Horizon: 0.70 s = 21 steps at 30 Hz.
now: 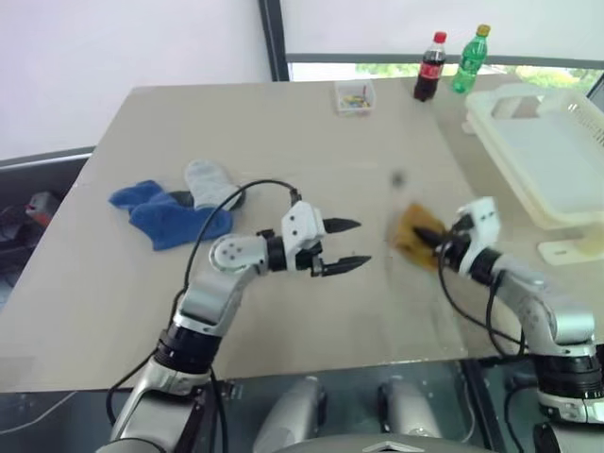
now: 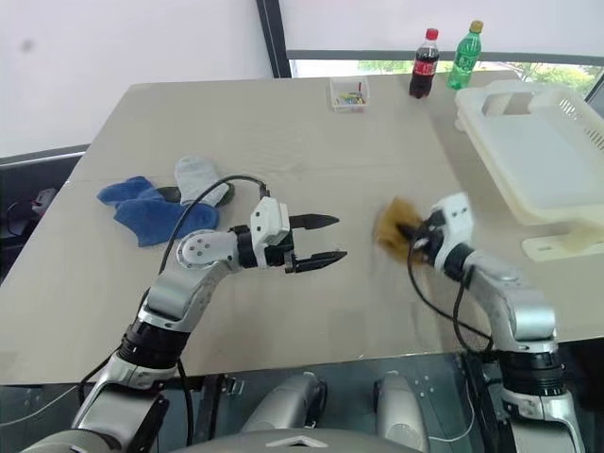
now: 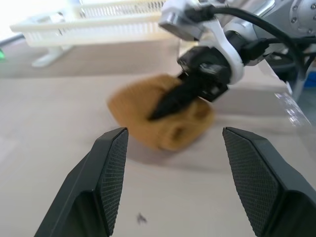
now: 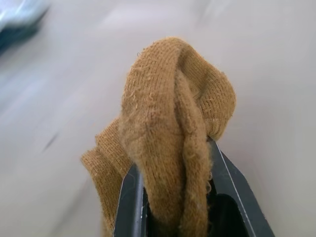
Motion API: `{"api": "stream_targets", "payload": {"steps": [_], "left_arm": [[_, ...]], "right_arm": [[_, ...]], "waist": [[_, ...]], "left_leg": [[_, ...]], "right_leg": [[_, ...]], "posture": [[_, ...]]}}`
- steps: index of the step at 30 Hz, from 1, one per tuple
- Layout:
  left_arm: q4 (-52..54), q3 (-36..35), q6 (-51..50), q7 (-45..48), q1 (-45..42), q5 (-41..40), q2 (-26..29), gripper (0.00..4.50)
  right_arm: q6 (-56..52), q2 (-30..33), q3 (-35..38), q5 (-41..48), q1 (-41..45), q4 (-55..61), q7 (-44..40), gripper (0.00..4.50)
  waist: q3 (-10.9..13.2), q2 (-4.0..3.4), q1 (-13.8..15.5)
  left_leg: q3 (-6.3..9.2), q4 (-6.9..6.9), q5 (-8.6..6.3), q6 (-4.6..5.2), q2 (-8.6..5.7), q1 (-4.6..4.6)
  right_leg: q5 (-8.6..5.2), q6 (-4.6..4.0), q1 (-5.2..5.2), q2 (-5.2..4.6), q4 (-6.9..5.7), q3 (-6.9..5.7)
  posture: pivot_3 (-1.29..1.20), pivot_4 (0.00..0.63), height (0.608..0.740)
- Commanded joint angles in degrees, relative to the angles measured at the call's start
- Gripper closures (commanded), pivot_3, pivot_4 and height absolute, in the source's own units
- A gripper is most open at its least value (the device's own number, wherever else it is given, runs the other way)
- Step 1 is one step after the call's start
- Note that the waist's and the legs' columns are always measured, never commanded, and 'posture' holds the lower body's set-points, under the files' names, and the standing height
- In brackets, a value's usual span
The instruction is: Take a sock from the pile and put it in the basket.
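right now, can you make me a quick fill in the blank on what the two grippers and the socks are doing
1. The right gripper is shut on a ____ sock.
2. The left gripper holds nothing; its fingers stand ____.
3. On the table, the blue socks lie beside a ____ one with a dark toe.
4. The white basket so far contains ____ socks.

Missing words: mustard-yellow; open; grey-white; no

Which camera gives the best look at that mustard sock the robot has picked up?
The right wrist view: the sock shows close up, its knit clear, pinched by the right gripper. The left wrist view shows it blurred beyond the open left gripper. The eye views show the sock small and blurred.
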<state>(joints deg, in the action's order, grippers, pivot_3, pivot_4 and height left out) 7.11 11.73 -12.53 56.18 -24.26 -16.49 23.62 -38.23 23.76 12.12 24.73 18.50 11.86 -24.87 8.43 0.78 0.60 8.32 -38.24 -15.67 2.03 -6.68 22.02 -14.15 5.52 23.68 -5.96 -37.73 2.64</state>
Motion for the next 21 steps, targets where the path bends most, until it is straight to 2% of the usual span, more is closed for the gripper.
{"api": "stream_targets", "payload": {"steps": [1, 4, 6, 9, 12, 17, 21], "left_arm": [[0.7, -0.4, 0.6, -2.1, -1.5, 0.0, -1.7, 1.22], [0.0, -0.1, 1.1, -3.8, -2.6, 0.6, -3.7, 1.22], [-0.1, 0.2, 1.1, -4.2, -3.0, 0.8, -4.5, 1.22], [-0.3, 0.6, 1.3, -4.6, -3.3, 1.2, -5.2, 1.22], [-0.8, 0.7, 1.6, -5.2, -3.6, 1.6, -6.0, 1.22], [-0.8, 0.6, 1.8, -6.5, -3.7, 2.4, -6.7, 1.22], [0.6, 0.5, 1.2, -7.6, -2.7, 2.8, -6.7, 1.22]], "right_arm": [[4.6, -0.6, 9.0, 0.9, 8.8, -3.7, 8.2, 4.49], [2.6, 4.2, 12.2, -1.9, 20.0, -14.1, 14.4, 4.49], [4.1, 7.3, 14.1, -2.5, 25.8, -23.1, 15.5, 4.49], [9.3, 12.6, 11.2, -7.7, 31.4, -36.3, 14.7, 4.49], [12.1, 15.0, 11.7, -8.4, 38.1, -51.7, 14.5, 4.49], [19.2, 17.7, 11.6, -10.0, 45.8, -72.6, 12.2, 4.49], [22.1, 18.4, 11.4, -10.7, 48.1, -81.0, 11.9, 4.49]], "waist": [[0.0, -0.05, -0.1], [0.3, -0.29, -0.4], [0.3, -0.28, 0.1], [0.3, -0.28, 0.0], [0.3, -0.29, -0.7], [0.3, -0.35, -1.7], [0.3, -0.36, -1.8]], "left_leg": [[-0.01, 0.00, 0.00, 0.00, 0.00, 0.02], [-0.11, -0.05, 0.01, 0.02, -0.08, 0.12], [-0.02, -0.01, 0.01, 0.02, -0.07, 0.12], [-0.04, 0.11, 0.01, 0.02, 0.00, 0.20], [-0.14, 0.06, -0.01, 0.07, -0.07, 0.43], [-0.16, 0.03, -0.01, 0.07, -0.06, 0.57], [-0.19, 0.03, -0.01, 0.07, -0.04, 0.57]], "right_leg": [[0.00, 0.00, 0.03, 0.00, 0.01, 0.01], [0.01, 0.01, 0.10, -0.05, 0.00, 0.09], [0.00, -0.01, 0.10, -0.04, 0.03, -0.01], [-0.02, -0.04, 0.13, -0.01, 0.19, -0.03], [-0.01, -0.03, 0.29, -0.07, 0.29, 0.05], [-0.01, -0.03, 0.43, -0.06, 0.26, 0.06], [-0.01, -0.02, 0.44, -0.04, 0.24, 0.10]], "posture": [[0.00, 0.150, 0.740], [0.00, 0.150, 0.740], [0.00, 0.150, 0.740], [0.00, 0.150, 0.740], [0.00, 0.150, 0.740], [0.00, 0.150, 0.740], [0.00, 0.150, 0.740]]}}
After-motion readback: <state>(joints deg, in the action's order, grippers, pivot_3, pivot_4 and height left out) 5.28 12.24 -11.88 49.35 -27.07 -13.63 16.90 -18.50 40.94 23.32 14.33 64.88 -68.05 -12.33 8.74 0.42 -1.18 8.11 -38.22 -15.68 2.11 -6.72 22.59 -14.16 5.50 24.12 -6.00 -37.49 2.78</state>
